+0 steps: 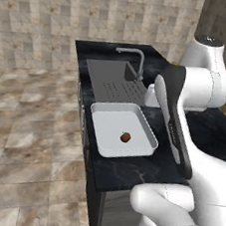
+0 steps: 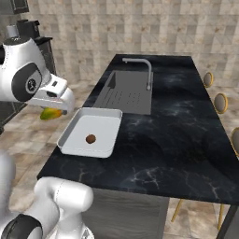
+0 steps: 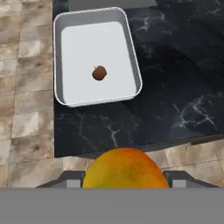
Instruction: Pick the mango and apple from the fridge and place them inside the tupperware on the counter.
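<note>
My gripper [image 3: 125,177] is shut on the mango [image 3: 125,168], a yellow-orange fruit that sits between the fingers [image 3: 72,178]. In the right base view the mango [image 2: 51,113] hangs under the hand, over the floor just left of the counter [image 2: 177,140]. The white tupperware [image 3: 135,65] lies ahead on the black counter [image 3: 175,87], with the small dark apple [image 3: 99,73] inside it. The left base view shows the apple [image 1: 125,137] in the tupperware [image 1: 95,128] near the counter's front end. The right base view has the apple [image 2: 90,138] in the tupperware [image 2: 70,128] too. The fridge is out of view.
A grey sink [image 2: 126,91] with a metal faucet [image 2: 147,70] lies just behind the tupperware. Round stools [image 2: 219,102] stand along the counter's far right side. Tiled floor [image 1: 31,140] stretches left of the counter, with a tiled wall behind.
</note>
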Robot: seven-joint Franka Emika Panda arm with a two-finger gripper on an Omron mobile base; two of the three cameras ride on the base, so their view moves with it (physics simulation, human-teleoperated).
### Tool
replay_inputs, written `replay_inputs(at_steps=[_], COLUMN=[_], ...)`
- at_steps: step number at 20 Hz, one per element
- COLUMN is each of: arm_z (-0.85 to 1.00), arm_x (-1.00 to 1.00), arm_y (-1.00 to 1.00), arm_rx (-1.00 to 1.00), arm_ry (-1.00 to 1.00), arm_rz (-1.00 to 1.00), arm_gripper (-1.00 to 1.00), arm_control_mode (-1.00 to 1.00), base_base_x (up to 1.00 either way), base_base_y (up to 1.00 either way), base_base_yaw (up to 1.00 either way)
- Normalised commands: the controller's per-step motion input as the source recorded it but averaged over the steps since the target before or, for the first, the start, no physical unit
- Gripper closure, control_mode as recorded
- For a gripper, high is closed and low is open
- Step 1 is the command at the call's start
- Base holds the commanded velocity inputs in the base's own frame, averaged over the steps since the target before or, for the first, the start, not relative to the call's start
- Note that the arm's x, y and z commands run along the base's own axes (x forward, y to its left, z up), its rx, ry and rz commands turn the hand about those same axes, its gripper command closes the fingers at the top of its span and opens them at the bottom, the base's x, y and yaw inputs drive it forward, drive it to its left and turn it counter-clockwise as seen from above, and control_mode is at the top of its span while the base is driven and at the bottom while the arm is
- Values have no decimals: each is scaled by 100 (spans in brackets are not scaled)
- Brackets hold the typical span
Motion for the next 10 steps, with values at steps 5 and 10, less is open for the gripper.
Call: replay_inputs(at_steps=[5,10], arm_z=[-66,-67], arm_x=[86,84], arm_y=[0,0], arm_rx=[1,0], arm_ry=[14,0], arm_rz=[33,56], arm_gripper=[100,100], arm_control_mode=[-100,-100], base_base_x=[0,0], base_base_y=[0,0], base_base_yaw=[0,0])
